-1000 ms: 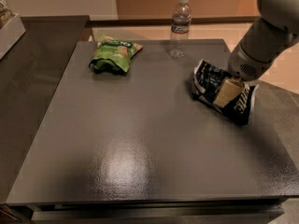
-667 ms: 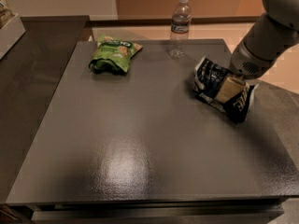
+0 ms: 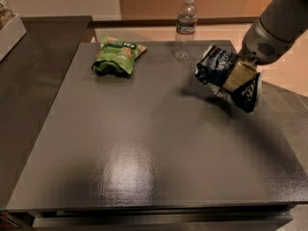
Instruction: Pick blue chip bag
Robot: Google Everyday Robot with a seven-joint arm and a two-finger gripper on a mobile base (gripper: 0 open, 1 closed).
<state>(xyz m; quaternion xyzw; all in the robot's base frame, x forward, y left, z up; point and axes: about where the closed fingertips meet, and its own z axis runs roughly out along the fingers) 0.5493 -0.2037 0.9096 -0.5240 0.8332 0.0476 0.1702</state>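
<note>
The blue chip bag (image 3: 219, 71) is dark navy with white lettering and is crumpled. It hangs above the right part of the dark table (image 3: 144, 143), with its shadow on the tabletop below it. My gripper (image 3: 237, 76) comes in from the upper right on a grey arm and is shut on the blue chip bag near its middle. A tan finger (image 3: 236, 75) shows pressed across the bag.
A green snack bag (image 3: 117, 56) lies at the table's far left. A clear water bottle (image 3: 185, 27) stands at the far edge, just left of the arm. A lower dark counter (image 3: 29, 66) runs along the left, with a white box (image 3: 9, 30) on it.
The gripper has lifted the blue chip bag off the table; it now hangs above the surface, a little higher than before. The green bag and bottle have not moved.
</note>
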